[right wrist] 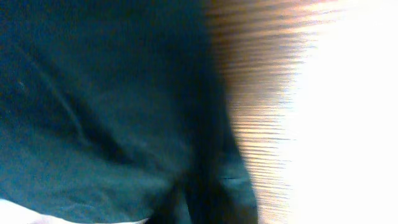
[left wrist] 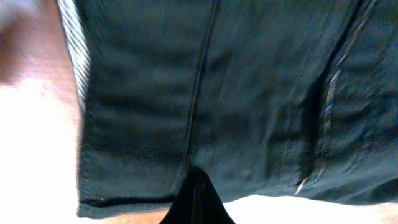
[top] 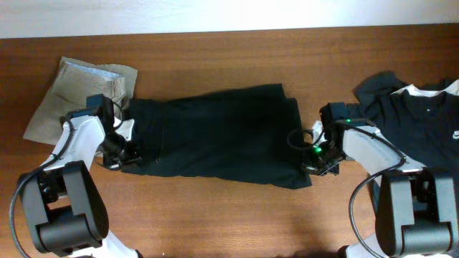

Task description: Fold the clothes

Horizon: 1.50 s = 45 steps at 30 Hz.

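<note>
Overhead, we see the black shorts [top: 215, 132] spread flat, the left gripper [top: 120, 154] at their left edge and the right gripper [top: 320, 159] at their right. Khaki trousers [top: 75, 93] lie left of the shorts, a black shirt [top: 419, 118] to their right. Left wrist: the shorts fill our view, with two dark fingers, shut together, over their hem. Right wrist: blurred shorts. The left pair of jaws stands shut, the right nearly shut.

Brown wood-grain table [top: 237, 215] fills the overhead view; white wall [top: 215, 14] along its far edge; strong glare bleaches the wood, right wrist view.
</note>
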Each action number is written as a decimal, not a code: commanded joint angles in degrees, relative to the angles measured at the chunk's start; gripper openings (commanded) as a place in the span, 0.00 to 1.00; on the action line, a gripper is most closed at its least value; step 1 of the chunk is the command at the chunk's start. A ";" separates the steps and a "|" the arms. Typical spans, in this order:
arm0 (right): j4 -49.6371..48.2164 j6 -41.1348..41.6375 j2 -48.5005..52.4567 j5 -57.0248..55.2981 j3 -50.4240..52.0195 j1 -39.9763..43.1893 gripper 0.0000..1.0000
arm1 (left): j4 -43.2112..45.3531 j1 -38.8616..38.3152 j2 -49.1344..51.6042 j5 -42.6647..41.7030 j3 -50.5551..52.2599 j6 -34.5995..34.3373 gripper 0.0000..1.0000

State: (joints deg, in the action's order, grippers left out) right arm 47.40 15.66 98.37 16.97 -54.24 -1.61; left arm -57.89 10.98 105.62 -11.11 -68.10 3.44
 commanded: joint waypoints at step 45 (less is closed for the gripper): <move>5.75 -4.20 -1.92 4.15 -4.79 7.52 0.31 | 18.43 -3.61 8.28 -23.87 -3.08 11.45 0.01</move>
State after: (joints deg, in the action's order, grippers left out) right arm 53.21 10.98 95.96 22.09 -59.27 6.22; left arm -37.87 7.46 113.16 -33.95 -70.13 13.98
